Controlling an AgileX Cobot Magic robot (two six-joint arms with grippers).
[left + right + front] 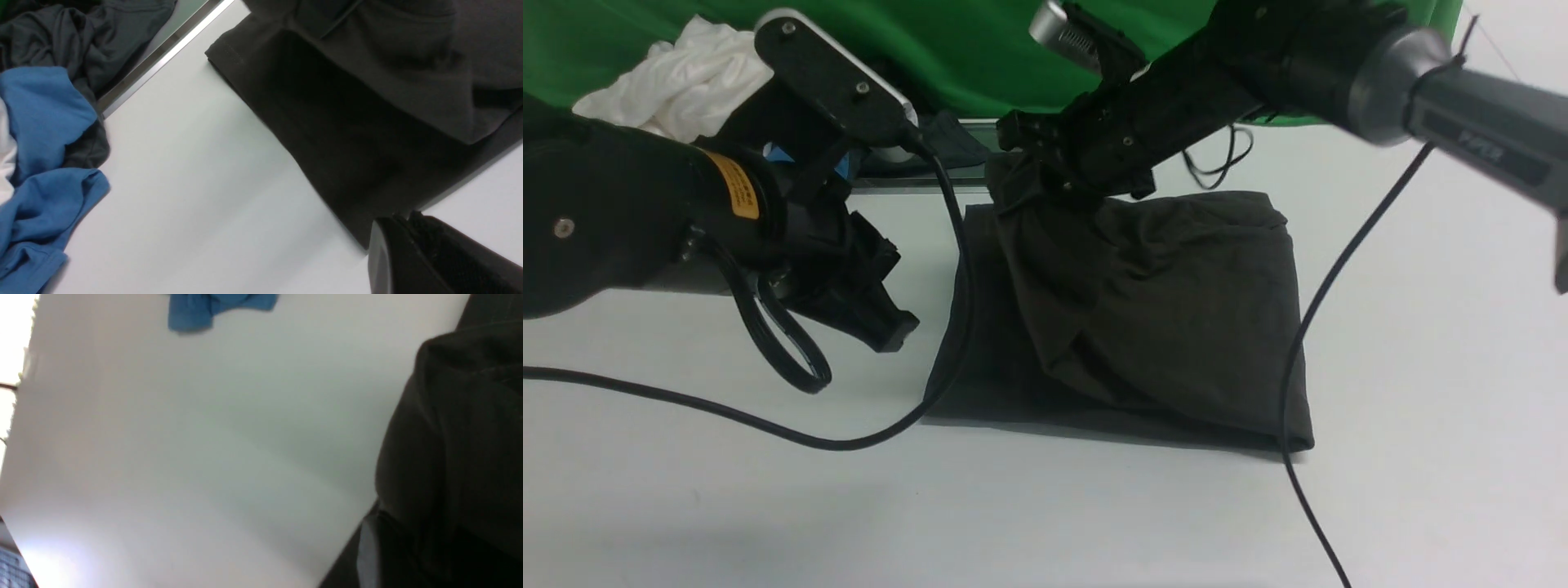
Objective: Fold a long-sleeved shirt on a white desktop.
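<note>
The long-sleeved shirt (1176, 327) lies folded into a dark block in the middle of the white desktop (768, 506). Its far left corner is pulled up into a peak, and my right gripper (1025, 175) is shut on that bunched cloth. In the right wrist view the dark shirt (457, 437) fills the space beside one pale-edged finger (367, 547). My left gripper (894, 327) hovers just left of the shirt, shut with nothing in it. In the left wrist view its fingertips (392, 228) meet close to the near corner of the shirt (347, 122).
White (686, 77), blue (41, 134) and dark grey (81, 32) garments lie heaped at the back left. Near them are the silver hatch strip (163, 61) and the green cloth (947, 49). One black cable (768, 425) trails across the desktop, and another (1307, 327) hangs over the shirt's right edge.
</note>
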